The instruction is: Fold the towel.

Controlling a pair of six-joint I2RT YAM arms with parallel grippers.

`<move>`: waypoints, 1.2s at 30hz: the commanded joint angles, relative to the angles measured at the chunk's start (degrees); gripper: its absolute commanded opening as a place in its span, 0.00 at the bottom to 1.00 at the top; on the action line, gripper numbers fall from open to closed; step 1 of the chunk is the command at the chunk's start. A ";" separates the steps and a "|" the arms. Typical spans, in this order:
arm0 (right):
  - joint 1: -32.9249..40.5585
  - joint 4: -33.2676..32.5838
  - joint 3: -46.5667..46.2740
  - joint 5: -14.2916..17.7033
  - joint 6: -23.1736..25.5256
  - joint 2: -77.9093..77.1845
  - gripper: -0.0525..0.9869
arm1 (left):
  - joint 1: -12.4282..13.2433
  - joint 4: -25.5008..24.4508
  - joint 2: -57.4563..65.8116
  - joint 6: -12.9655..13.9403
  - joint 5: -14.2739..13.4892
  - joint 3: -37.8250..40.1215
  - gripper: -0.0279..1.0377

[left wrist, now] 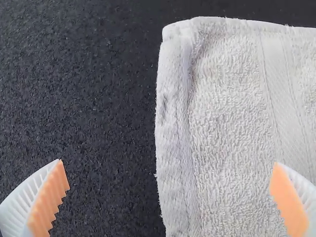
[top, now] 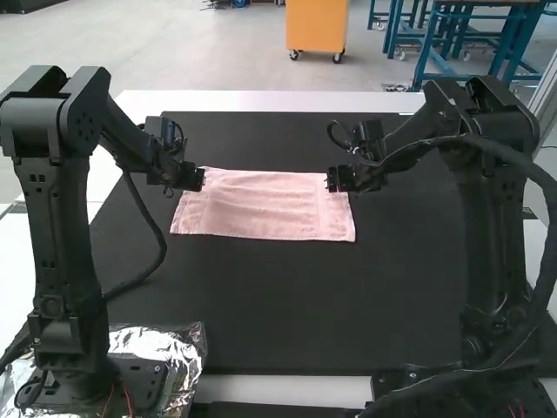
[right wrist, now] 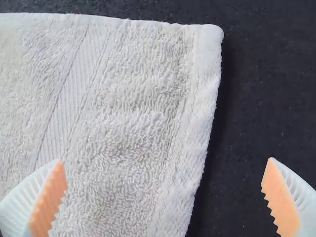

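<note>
Both arms bend, and the left claw and right claw sit well apart, each spread wide open.

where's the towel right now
In the high view the towel lies flat on the black mat, in its far half near the middle, between the left arm's gripper and the right arm's gripper.

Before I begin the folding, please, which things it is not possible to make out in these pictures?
- High view: the far corners of the towel, hidden by the left gripper and right gripper.
- Each wrist view: the rest of the towel, cut off by the picture's edges.
- All views: the towel's underside, hidden by its upper surface.
</note>
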 commanded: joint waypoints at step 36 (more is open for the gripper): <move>-0.84 -4.49 3.20 -4.20 -2.64 4.70 0.03 | 1.68 -6.88 9.18 1.38 2.42 7.83 0.05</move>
